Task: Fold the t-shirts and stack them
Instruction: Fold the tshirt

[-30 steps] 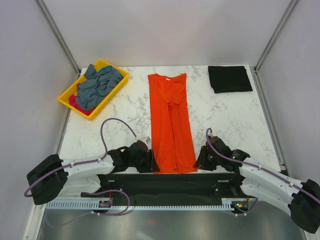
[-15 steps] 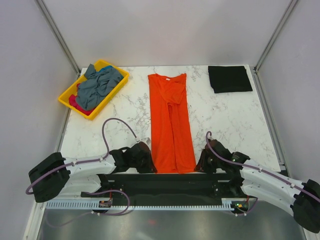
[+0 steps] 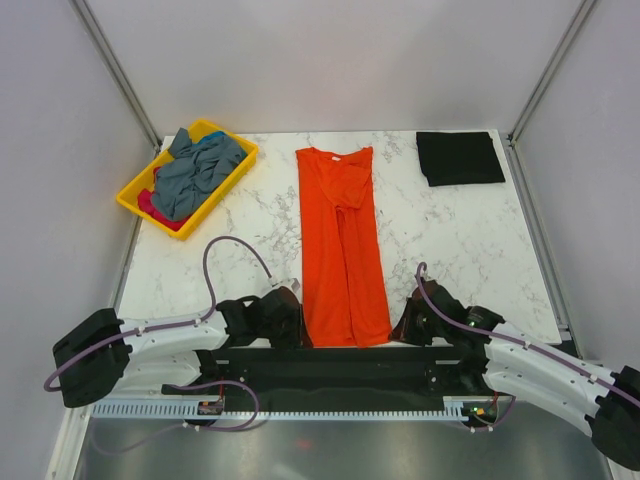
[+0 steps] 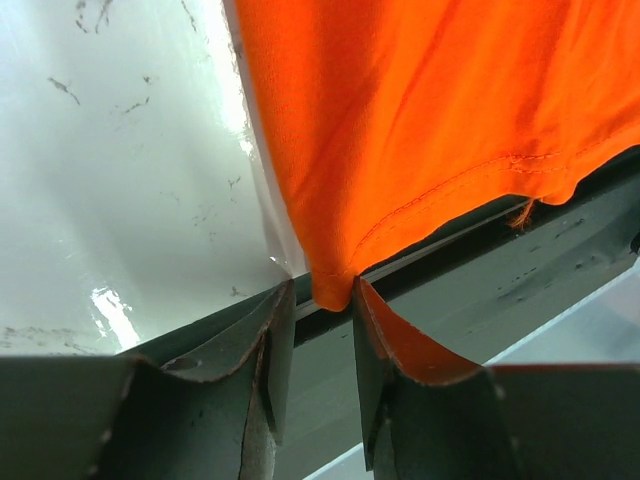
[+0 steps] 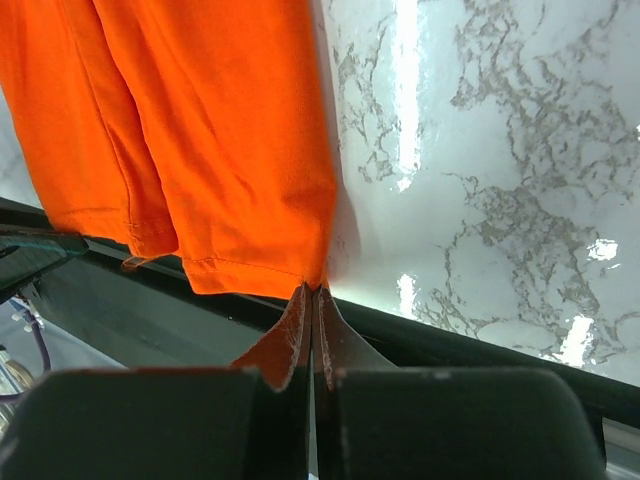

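Observation:
The bright orange t-shirt [image 3: 345, 250] lies flat on the marble table, folded into a long narrow strip, collar at the far end. My left gripper [image 3: 295, 325] is at its near left hem corner; in the left wrist view [image 4: 322, 300] the jaws stand apart with the shirt's corner [image 4: 420, 120] between the fingertips. My right gripper [image 3: 400, 325] is at the near right corner; in the right wrist view [image 5: 313, 295] it is shut on the hem corner of the orange shirt [image 5: 220, 130]. A folded black t-shirt [image 3: 459, 157] lies at the far right.
A yellow tray [image 3: 135, 205] at the far left holds a crumpled grey-blue shirt [image 3: 195, 170] with pink cloth [image 3: 150, 205] under it. The table's dark front edge [image 3: 340, 360] runs just under both grippers. Frame posts stand at the far corners.
Both grippers have shifted slightly along the near hem of the orange shirt, staying at its corners. The shirt has hardly moved.

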Available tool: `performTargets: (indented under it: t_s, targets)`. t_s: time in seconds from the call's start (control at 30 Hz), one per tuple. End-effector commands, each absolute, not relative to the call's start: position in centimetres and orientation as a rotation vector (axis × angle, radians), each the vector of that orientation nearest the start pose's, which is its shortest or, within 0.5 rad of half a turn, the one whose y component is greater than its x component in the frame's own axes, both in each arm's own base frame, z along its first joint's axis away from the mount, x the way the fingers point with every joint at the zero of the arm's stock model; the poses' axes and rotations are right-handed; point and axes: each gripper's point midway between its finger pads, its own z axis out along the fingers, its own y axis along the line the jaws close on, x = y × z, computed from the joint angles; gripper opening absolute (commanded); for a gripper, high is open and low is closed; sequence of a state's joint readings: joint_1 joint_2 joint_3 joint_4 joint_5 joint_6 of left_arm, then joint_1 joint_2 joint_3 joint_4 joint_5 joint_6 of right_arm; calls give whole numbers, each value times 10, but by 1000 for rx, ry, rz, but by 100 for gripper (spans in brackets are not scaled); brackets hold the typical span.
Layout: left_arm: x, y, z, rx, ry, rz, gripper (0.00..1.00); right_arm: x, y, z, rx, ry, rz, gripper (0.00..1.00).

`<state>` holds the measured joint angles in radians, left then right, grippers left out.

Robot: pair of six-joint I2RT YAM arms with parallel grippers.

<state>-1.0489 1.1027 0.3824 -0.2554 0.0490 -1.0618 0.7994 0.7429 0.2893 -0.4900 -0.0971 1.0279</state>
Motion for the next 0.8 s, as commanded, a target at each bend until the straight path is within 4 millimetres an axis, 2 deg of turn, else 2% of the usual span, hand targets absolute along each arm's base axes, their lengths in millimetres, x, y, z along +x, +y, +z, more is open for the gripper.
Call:
performTargets:
  t_s: [0.0, 0.1, 0.23, 0.3, 0.37, 0.47, 0.57, 0.6, 0.77]
  targets:
    - [88, -231, 13, -39, 2782, -715, 37, 107, 183, 35, 296, 2676, 800, 0]
    - [89, -232, 12, -37, 2787, -708, 37, 107, 183, 35, 298, 2672, 804, 0]
    - [93, -231, 8, -50, 2780, -672, 31, 107, 184, 38, 299, 2660, 822, 0]
    - [95, -234, 10, -47, 2774, -680, 22, 106, 185, 38, 298, 2655, 828, 0]
    - [97, -238, 16, -34, 2761, -701, 4, 107, 185, 40, 301, 2649, 834, 0]
    - [98, -243, 24, -26, 2745, -736, 2, 108, 185, 45, 288, 2637, 837, 0]
    - [101, -248, 35, -26, 2720, -774, 2, 116, 183, 56, 262, 2601, 799, 0]
    - [103, -250, 39, -26, 2709, -780, 2, 121, 184, 65, 256, 2579, 797, 0]
    - [118, -253, 53, -9, 2676, -708, 2, 136, 181, 74, 222, 2560, 688, 0]
